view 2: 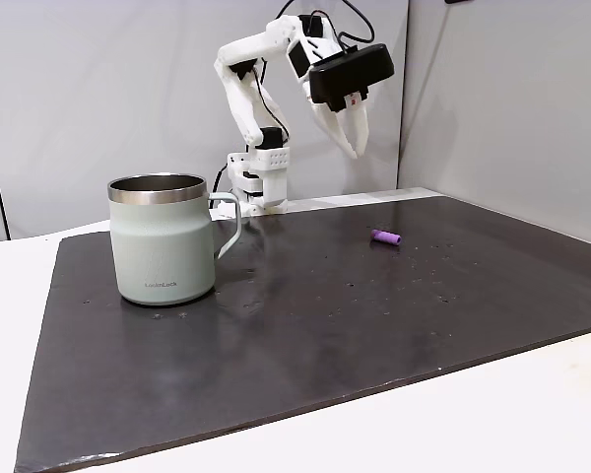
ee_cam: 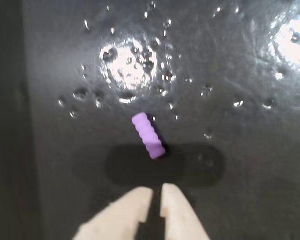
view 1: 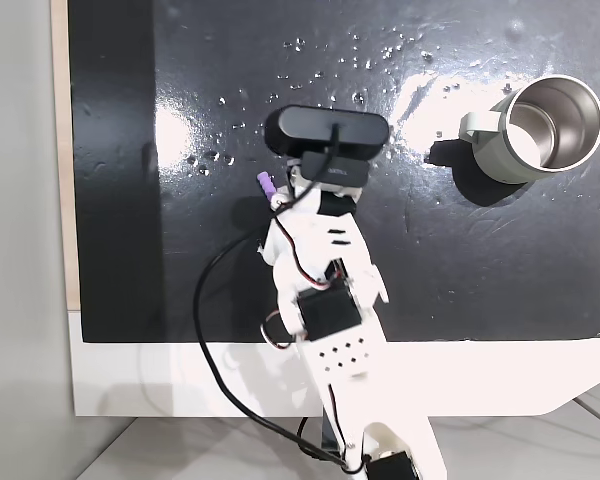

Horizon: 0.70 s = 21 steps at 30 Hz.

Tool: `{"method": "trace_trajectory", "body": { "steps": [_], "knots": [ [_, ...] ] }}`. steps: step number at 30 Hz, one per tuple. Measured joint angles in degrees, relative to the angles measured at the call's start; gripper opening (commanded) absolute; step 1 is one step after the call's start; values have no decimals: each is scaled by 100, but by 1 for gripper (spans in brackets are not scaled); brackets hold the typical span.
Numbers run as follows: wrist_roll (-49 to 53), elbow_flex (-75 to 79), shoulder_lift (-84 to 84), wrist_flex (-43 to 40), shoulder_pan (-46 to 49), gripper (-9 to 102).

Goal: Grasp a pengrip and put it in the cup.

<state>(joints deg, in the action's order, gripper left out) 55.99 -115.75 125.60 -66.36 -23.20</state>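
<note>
The light-purple ribbed pengrip [ee_cam: 148, 135] lies flat on the black mat, just ahead of my gripper [ee_cam: 156, 192] in the wrist view. The two pale fingers stand almost together with a thin slit between them and hold nothing. From the side, the gripper [view 2: 347, 138] hangs high above the mat, pointing down, with the pengrip [view 2: 386, 237] below and slightly to its right. From above, the pengrip [view 1: 266, 186] peeks out left of the wrist camera, which hides the fingers. The sage-green cup [view 1: 540, 125] stands upright at the far right; in the side view the cup [view 2: 163, 241] is at the left, handle toward the arm.
The black mat [view 1: 480, 260] covers most of a white table [view 1: 160, 380] and is dotted with small shiny specks. The arm's base [view 2: 259, 182] stands at the mat's far edge in the side view. A black cable [view 1: 208, 330] loops left of the arm. Grey wall panels stand behind.
</note>
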Motion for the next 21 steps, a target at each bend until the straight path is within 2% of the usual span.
{"method": "trace_trajectory", "body": {
  "steps": [11, 21],
  "knots": [
    [325, 721, -1714, -176, -255, 26],
    [580, 747, -2953, -158, -457, 26]
  ]
}}
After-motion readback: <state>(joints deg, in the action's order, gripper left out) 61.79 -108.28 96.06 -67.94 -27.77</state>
